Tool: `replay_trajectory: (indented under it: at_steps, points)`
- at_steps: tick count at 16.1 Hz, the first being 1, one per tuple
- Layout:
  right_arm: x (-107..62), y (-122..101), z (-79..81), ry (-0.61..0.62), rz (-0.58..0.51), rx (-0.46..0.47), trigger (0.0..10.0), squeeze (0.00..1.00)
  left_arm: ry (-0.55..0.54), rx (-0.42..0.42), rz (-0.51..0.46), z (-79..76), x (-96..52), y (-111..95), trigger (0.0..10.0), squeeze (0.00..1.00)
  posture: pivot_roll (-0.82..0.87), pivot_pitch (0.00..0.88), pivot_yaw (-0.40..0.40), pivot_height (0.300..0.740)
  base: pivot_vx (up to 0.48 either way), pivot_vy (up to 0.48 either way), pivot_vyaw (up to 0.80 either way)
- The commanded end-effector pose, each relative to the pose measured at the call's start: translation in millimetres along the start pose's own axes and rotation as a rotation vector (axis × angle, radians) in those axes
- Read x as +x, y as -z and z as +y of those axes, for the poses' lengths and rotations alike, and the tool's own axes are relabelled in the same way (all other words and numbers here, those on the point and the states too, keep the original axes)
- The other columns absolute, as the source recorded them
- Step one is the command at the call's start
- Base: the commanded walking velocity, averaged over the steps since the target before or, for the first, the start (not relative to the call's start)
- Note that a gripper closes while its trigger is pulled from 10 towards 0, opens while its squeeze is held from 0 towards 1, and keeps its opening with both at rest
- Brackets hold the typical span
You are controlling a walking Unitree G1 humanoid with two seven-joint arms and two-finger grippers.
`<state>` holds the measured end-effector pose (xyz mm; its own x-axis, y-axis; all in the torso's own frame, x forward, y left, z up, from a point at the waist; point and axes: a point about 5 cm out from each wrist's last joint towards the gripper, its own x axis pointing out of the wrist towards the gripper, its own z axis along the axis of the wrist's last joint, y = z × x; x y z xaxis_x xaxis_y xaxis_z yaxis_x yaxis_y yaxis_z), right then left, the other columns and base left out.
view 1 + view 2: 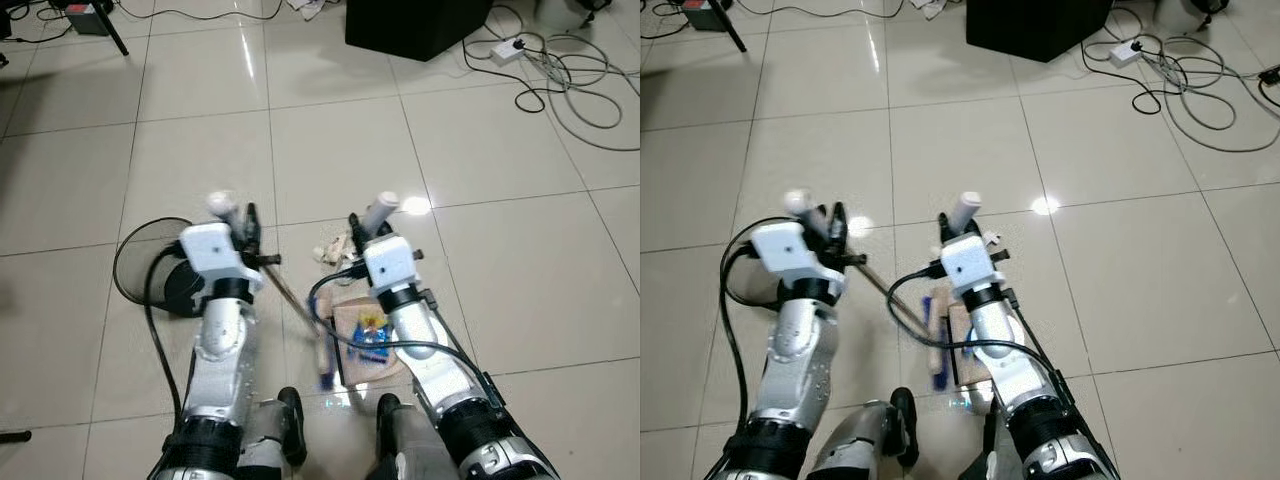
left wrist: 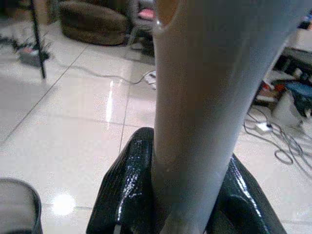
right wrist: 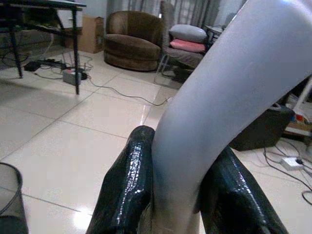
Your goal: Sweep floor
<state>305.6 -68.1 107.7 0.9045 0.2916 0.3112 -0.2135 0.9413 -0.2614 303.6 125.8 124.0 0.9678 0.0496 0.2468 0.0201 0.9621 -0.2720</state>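
Two hands: left hand grips white handle | right hand likewise (probably dustpan handle).

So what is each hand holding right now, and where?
Left hand grips a white handle near its top end; right hand grips another white handle, likewise near its top.

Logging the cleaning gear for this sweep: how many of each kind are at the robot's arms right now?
White handles gripped: 2, one in the left gripper, one in the right gripper
Dustpan: 1
Black mesh wastebasket: 1
Crumpled paper scrap: 1
Total: 5
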Motion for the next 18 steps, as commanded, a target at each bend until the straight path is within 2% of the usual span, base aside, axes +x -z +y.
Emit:
replay_trajectory:
  at_steps: [1, 2, 3, 4, 7, 9, 11, 13, 18]
  points:
    - [-7.2, 7.8, 6.8, 0.006, 0.05, 0.061, 10.0, 0.0, 0.009, -0.111, 0.011, -9.7, -1.2, -0.5, 10.0, 0.0, 0.02, 0.355, 0.062, 0.74, 0.0, 0.0, 0.0]
    - [-6.8, 8.5, 3.8, 0.02, 0.054, 0.07, 10.0, 0.0, 0.004, -0.142, -0.001, -9.8, 2.7, -6.1, 10.0, 0.0, 0.02, 0.347, 0.062, 0.74, 0.0, 0.0, 0.0]
    - [-7.5, 8.8, 1.4, 0.023, 0.053, 0.069, 10.0, 0.0, 0.036, -0.132, -0.01, -10.9, 5.9, -11.0, 10.0, 0.0, 0.03, 0.332, 0.06, 0.74, 0.0, 0.0, 0.0]
    - [-9.8, 10.1, -2.9, 0.03, 0.056, 0.066, 10.0, 0.0, 0.094, -0.05, -0.013, -8.9, 8.5, -13.5, 10.0, 0.0, 0.03, 0.322, 0.058, 0.74, 0.0, 0.0, 0.0]
    - [-13.4, 12.9, -8.8, 0.039, 0.061, 0.064, 10.0, 0.0, 0.125, 0.084, -0.001, 3.9, 10.8, -13.4, 10.0, 0.0, 0.02, 0.301, 0.057, 0.74, 0.0, 0.0, 0.0]
    - [-17.9, 15.0, -13.3, 0.055, 0.07, 0.075, 10.0, 0.0, 0.131, 0.127, -0.006, 13.0, 12.9, -17.9, 10.0, 0.0, 0.03, 0.293, 0.057, 0.74, 0.0, 0.0, 0.0]
    - [-24.3, 18.4, -18.8, 0.081, 0.084, 0.091, 10.0, 0.0, 0.135, 0.134, -0.016, 20.3, 15.4, -25.3, 10.0, 0.0, 0.03, 0.283, 0.058, 0.74, 0.0, 0.0, 0.0]
    - [-33.7, 22.0, -28.9, 0.126, 0.096, 0.123, 10.0, 0.0, 0.149, 0.071, -0.052, 28.4, 19.1, -40.4, 10.0, 0.0, 0.03, 0.265, 0.063, 0.74, 0.0, 0.0, 0.0]
    - [-37.9, 15.9, -47.6, 0.182, 0.063, 0.185, 10.0, 0.0, 0.156, 0.102, -0.079, 44.0, 20.0, -53.6, 10.0, 0.0, 0.03, 0.23, 0.066, 0.74, 0.0, 0.0, 0.0]
